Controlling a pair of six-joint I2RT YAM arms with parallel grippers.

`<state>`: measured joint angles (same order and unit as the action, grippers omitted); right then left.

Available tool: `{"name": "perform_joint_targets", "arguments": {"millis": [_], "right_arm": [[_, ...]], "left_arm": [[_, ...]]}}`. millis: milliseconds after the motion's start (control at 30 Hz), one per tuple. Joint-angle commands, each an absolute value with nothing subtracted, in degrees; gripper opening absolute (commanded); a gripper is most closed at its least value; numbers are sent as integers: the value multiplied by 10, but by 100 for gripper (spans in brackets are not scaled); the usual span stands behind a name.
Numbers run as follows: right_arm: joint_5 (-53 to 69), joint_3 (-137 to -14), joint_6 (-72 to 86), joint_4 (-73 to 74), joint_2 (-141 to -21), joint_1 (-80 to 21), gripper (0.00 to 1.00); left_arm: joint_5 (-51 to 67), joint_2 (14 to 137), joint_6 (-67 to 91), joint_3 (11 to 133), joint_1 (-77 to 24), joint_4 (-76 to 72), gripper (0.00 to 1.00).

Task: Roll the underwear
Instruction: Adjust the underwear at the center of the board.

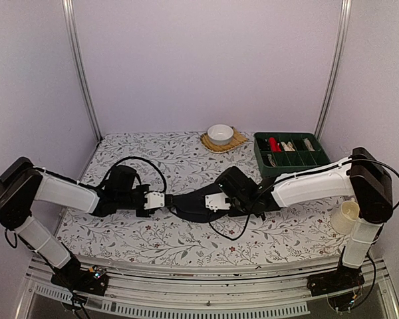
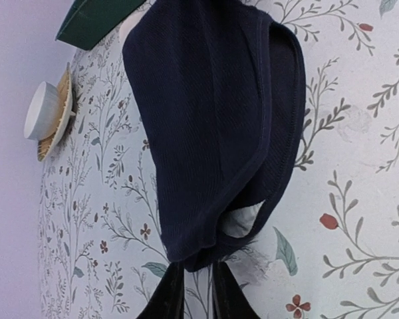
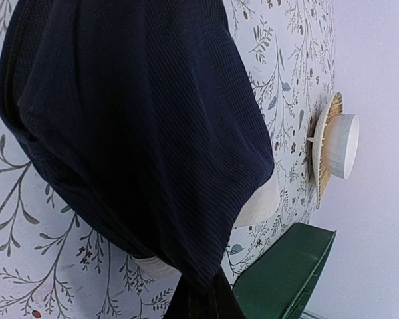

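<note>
both arms are extended inward, wrists turned toward each other. the left gripper (image 1: 165,201) is held slightly parted; the right gripper (image 1: 210,203) is clamped on the underwear (image 1: 189,211).

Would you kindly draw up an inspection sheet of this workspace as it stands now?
Surface: floral-print tablecloth, lying flat.
Job's things: dark ribbed cloth underwear, bunched, spanning between both claws.
Clutter: white round bowl on a woven straw coaster; green compartment tray holding small items; cream cup-like object by the right arm.
Grippers: left claw at the garment's end, grip unclear; right claw shut on the garment.
Cables: black cable arching over the left arm; another looping below the right claw.
Surroundings: pale walls, metal corner posts.
</note>
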<state>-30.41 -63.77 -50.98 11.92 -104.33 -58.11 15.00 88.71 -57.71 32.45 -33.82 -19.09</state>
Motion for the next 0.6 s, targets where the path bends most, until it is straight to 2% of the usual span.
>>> {"name": "perform_joint_targets", "arguments": {"millis": [0, 500, 533, 567], "right_arm": [[-324, -631, -525, 95, -1062, -582, 2], [-319, -615, -513, 127, -1064, -582, 3], [-319, -615, -508, 133, -1064, -582, 5], [-320, -615, -506, 135, -1063, -582, 14]], "left_arm": [[186, 882, -591, 341, -336, -119, 19], [213, 835, -601, 341, -335, -64, 19], [214, 834, -601, 342, -334, -62, 19], [215, 833, -601, 343, -334, -59, 19]]}}
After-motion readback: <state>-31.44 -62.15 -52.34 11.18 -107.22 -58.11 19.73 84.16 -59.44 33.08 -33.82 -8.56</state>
